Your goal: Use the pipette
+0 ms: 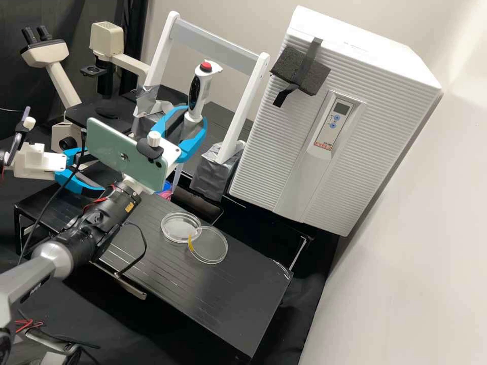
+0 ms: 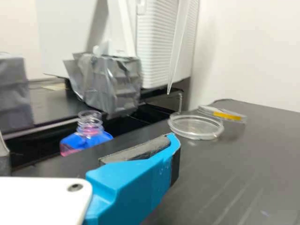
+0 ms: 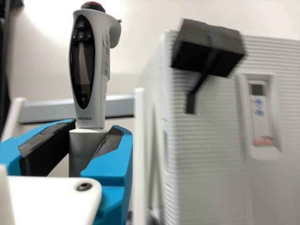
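Right gripper clamps pipette; petri dishes on black bench; white wall.

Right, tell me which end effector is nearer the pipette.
Right. The right end effector is shut on the pipette below its handle, holding it upright. The left end effector is open and apart from it, lower down, off to one side.

Dark grey arm, black cable, white gripper, bright blue fingers.
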You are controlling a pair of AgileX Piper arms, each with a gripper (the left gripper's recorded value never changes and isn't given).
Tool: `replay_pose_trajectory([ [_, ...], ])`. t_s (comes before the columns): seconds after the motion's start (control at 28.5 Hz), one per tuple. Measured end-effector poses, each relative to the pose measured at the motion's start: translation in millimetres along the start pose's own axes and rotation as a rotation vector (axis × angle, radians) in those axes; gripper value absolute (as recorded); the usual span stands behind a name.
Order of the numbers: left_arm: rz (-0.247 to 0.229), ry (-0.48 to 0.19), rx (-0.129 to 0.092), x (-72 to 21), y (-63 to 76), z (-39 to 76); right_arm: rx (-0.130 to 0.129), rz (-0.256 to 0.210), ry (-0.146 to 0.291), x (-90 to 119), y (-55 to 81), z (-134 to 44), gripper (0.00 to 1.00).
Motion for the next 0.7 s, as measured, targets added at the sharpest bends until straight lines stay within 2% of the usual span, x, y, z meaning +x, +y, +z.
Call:
replay_pose_trajectory([
  [0.07, 0.018, 0.019, -0.001, -2.3, 4.7, -3.9, 0.010, -0.022, 0.025, 11.2, -3.8, -7.9, 0.00],
  [0.18, 0.043, 0.052, -0.008, -5.3, 10.4, -9.5, 0.010, -0.062, 0.046, 26.3, -11.1, -15.4, 0.00],
  [0.28, 0.082, 0.100, -0.017, -6.9, 20.0, -16.8, -0.005, -0.119, 0.065, 46.6, -20.0, -24.0, 0.00],
  [0.35, 0.099, 0.134, -0.011, -8.3, 25.2, -20.5, -0.017, -0.152, 0.065, 57.9, -25.7, -26.4, 0.00],
  [0.42, 0.118, 0.163, 0.006, -10.8, 31.0, -24.0, -0.026, -0.181, 0.058, 69.8, -28.6, -29.6, 0.00],
  [0.53, 0.163, 0.220, 0.047, -16.2, 42.5, -30.5, -0.035, -0.209, 0.042, 87.3, -32.3, -33.1, 0.00],
  [0.63, 0.213, 0.279, 0.082, -22.6, 53.3, -34.7, -0.031, -0.217, 0.043, 104.1, -31.5, -40.2, 0.00],
  [0.7, 0.226, 0.294, 0.101, -25.8, 57.4, -36.7, -0.040, -0.217, 0.045, 113.5, -30.1, -42.7, 0.00],
])
